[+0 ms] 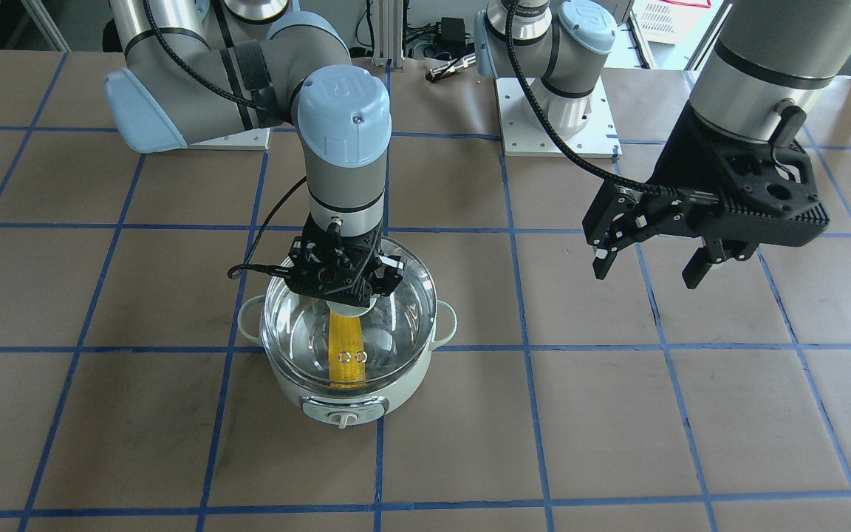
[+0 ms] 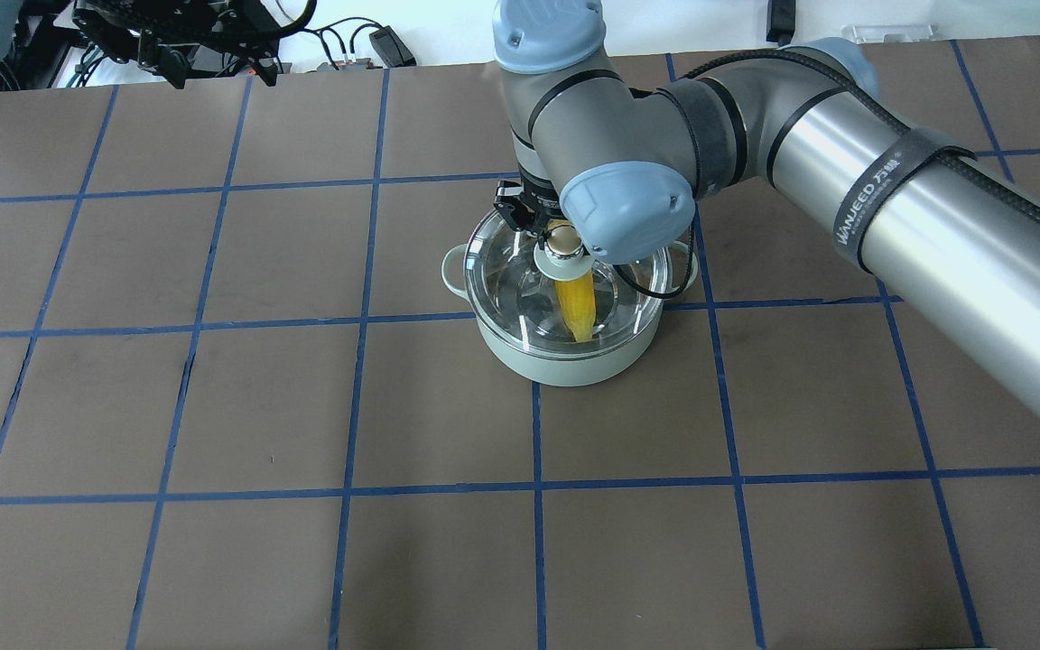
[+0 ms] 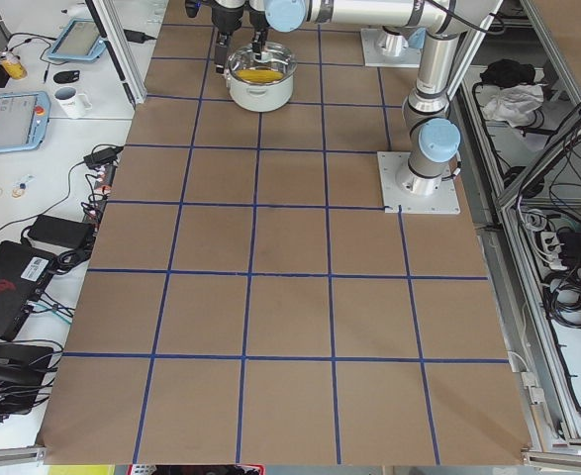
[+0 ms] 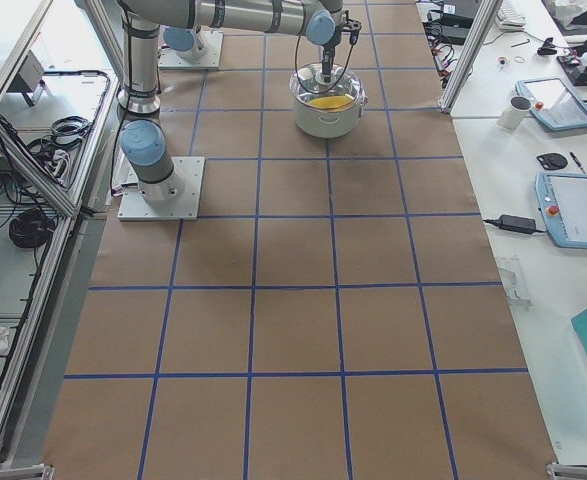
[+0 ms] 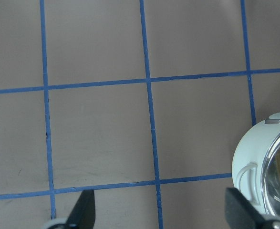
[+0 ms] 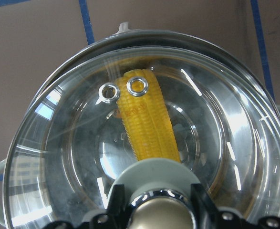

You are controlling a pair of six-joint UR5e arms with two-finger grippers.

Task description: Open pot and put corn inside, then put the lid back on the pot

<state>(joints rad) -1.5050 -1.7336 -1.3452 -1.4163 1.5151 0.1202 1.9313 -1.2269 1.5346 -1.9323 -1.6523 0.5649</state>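
Overhead exterior: lid (image 2: 516,287) over pot (image 2: 565,366) rim; corn (image 2: 577,309) inside.

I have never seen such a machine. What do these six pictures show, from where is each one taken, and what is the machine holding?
The machine is a robot with a right arm and a left arm, bolted to a table covered in brown paper with blue tape lines. Four pictures come from fixed cameras: one facing the robot, one above and behind it, and one at each end of the table. The last two come from cameras on the wrists.

On the table stands a mint-green electric pot. A yellow ear of corn lies inside, under the glass lid, which sits on the pot. The right gripper reaches down from above, and its fingers appear closed around the lid's knob. The left gripper hangs open and empty, apart from the pot.
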